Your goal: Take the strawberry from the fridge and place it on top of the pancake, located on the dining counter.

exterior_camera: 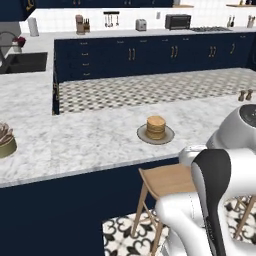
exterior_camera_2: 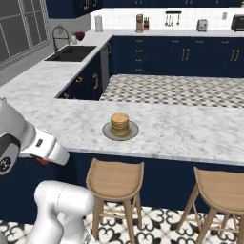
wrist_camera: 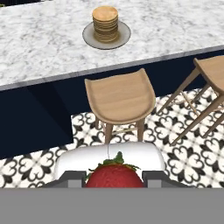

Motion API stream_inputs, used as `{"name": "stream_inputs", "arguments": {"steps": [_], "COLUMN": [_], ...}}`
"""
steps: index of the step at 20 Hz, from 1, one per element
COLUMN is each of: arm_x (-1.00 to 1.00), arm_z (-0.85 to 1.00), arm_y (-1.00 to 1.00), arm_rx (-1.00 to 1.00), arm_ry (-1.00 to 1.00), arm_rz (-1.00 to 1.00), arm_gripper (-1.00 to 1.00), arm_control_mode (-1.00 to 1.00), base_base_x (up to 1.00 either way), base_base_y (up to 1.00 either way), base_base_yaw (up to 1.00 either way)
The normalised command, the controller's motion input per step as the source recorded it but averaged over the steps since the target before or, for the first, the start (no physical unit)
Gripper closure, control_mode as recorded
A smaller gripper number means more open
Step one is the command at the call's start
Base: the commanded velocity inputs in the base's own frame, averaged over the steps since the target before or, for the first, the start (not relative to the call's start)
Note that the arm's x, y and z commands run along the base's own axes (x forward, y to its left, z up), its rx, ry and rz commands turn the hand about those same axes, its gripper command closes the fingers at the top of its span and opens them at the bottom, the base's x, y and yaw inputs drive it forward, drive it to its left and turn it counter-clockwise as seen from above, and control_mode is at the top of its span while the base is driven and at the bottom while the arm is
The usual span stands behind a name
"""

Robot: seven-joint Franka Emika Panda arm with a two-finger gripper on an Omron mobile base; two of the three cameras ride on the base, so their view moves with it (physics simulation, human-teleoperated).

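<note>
A long white-grey marble dining counter (exterior_camera_2: 181,128) on a navy-blue base runs across the scene, its near edge overhanging two pale wooden stools (exterior_camera_2: 116,181) that stand side by side on black-and-white patterned floor tiles (wrist_camera: 183,159). On the counter, set back from the near edge, one shallow round grey plate (exterior_camera_2: 107,132) carries one small tan-brown stacked pancake (exterior_camera_2: 120,123), with bare marble open all around it. Seen from the hand, the two-finger gripper (wrist_camera: 114,178) hangs off the counter above the floor, in front of the nearer stool, and is aimed toward the plate. Its two dark fingers (wrist_camera: 70,178) are clamped on one bright-red strawberry (wrist_camera: 114,175) with a green leafy cap, which fills the gap between them. In the right base view a small patch of red shows beneath the white arm (exterior_camera_2: 28,138) at the left edge, below counter height. Beyond the counter lies an open strip of checked floor, then a row of navy cabinets with brass handles (exterior_camera: 150,52). A second marble counter with a black sink (exterior_camera_2: 71,52) runs along the far left side. At the left edge of the dining counter sits one round yellowish bowl (exterior_camera: 6,142), well apart from the plate, and two brown pepper mills (exterior_camera: 245,95) stand near the far right end.
</note>
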Motion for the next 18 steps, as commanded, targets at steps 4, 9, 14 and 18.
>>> {"name": "stream_inputs", "arguments": {"steps": [4, 9, 14, 18], "arm_x": [0.00, 0.00, 0.00, 0.16], "arm_z": [0.00, 0.00, 0.00, 0.00], "arm_y": [0.00, 0.00, 0.00, 0.00], "arm_rx": [0.00, 0.00, 0.00, 0.00], "arm_ry": [0.00, 0.00, 0.00, 0.00], "arm_rz": [0.00, 0.00, 0.00, 0.00], "arm_gripper": [1.00, 1.00, 1.00, 1.00], "arm_control_mode": [1.00, 1.00, 1.00, -1.00], "base_base_x": [0.69, 0.61, 0.44, 0.31], "base_base_y": [0.00, 0.00, 0.00, 0.00], "base_base_yaw": [0.00, 0.00, 0.00, 0.00]}}
